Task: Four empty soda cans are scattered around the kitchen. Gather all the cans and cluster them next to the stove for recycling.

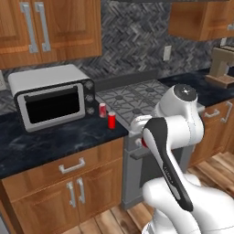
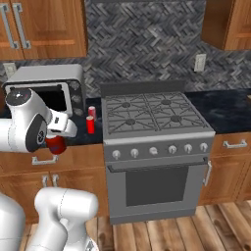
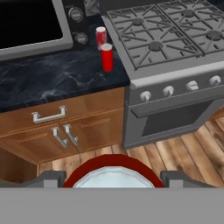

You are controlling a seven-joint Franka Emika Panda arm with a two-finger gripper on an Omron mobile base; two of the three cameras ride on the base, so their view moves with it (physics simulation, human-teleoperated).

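A dark red soda can (image 3: 113, 173) with a silver top sits between the fingers of my gripper (image 3: 113, 180), which is shut on it. The held can (image 2: 55, 144) hangs in front of the lower cabinets, left of the stove (image 2: 152, 115) and at or above counter height. In the left base view, a sliver of the held can (image 1: 144, 142) shows behind my arm. Two more cans stand upright on the black counter beside the stove's left edge: a plain red can (image 1: 111, 120) in front and a red-and-white can (image 1: 102, 109) behind it.
A silver toaster oven (image 1: 52, 98) stands on the counter (image 1: 55, 137) left of the two cans. A coffee machine (image 1: 221, 66) sits on the counter right of the stove. Wooden cabinets run below, over a wood plank floor (image 3: 175, 148).
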